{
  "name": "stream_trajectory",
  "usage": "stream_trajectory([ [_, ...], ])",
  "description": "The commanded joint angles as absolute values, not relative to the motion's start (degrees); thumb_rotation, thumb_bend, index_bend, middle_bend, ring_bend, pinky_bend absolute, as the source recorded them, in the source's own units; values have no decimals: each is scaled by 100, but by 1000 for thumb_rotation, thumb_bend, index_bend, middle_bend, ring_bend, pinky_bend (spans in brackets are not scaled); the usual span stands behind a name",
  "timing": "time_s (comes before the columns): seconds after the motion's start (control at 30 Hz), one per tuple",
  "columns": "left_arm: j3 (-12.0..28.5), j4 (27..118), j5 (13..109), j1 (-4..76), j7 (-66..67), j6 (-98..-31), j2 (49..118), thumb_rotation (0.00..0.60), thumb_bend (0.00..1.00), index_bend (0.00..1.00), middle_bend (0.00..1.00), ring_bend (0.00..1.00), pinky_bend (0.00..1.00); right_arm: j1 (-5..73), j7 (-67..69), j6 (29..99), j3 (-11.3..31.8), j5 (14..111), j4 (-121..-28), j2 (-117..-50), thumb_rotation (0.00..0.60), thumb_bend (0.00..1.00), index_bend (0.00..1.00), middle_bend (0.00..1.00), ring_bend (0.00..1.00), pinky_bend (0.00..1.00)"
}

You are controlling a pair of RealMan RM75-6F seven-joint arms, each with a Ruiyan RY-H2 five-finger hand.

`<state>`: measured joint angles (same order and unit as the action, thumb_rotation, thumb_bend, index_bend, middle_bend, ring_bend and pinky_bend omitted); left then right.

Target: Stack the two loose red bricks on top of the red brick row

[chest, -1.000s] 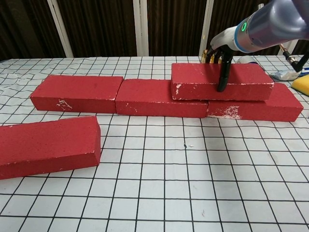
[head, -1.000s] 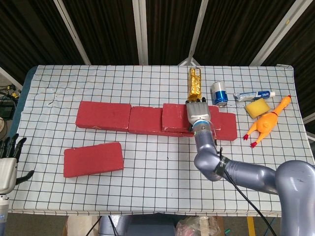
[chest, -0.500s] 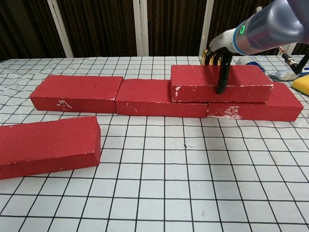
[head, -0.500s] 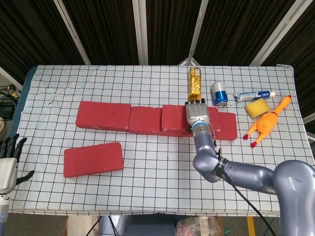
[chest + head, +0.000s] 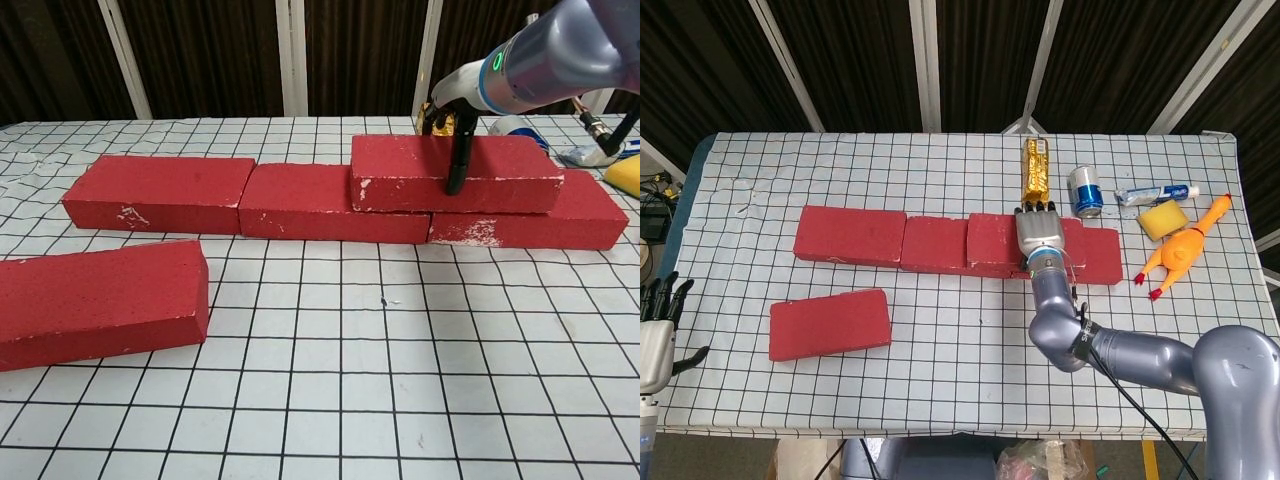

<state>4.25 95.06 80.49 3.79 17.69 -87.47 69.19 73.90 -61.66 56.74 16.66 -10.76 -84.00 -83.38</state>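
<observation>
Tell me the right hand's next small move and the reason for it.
Probably release: spread the fingers and lift the right hand straight up off the stacked brick. That brick already lies flat across the joint of the brick row, with the hand gripping its front and back faces. The other loose brick sits on the table, and the left hand is idle.

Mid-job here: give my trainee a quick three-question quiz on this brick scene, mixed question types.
1. True or false: the right hand grips the stacked brick.
2. How many red bricks lie flat in the row?
3. The loose brick lies: A) on the row, B) near the left hand, C) beside the can.

Key: 1 true; 2 three; 3 B.
</observation>
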Motion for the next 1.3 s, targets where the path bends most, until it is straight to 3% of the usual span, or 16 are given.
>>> stream_trajectory([
  [0.03,426,9508,8054,374,1765,-8758,6916,600,0,118,0,0,53,7394,-6191,5682,1675,-1111,-8406,-8335,600,162,150,34,0,0],
  [0.53,432,9517,8030,369,1768,-8761,6907,600,0,118,0,0,53,7399,-6232,5759,1748,-1167,-8573,-8260,600,162,118,0,0,0],
  [0.83,454,9487,7990,383,1768,-8739,6915,600,0,118,0,0,53,7316,-6129,5715,1912,-1170,-9074,-7843,600,162,1,0,0,0],
  [1.03,445,9463,8019,398,1723,-8719,6922,600,0,118,0,0,53,6515,-5060,6142,2070,255,-10599,-6717,600,161,0,0,0,0],
  [1.2,410,9457,8108,410,1662,-8713,6933,600,0,118,0,0,53,5102,-3797,6746,1668,2376,-11795,-5608,600,162,0,0,0,0],
  [1.3,383,9447,8169,435,1596,-8673,6956,600,0,117,0,0,53,4193,-2876,6784,1305,3573,-12034,-5032,600,162,0,0,0,0],
])
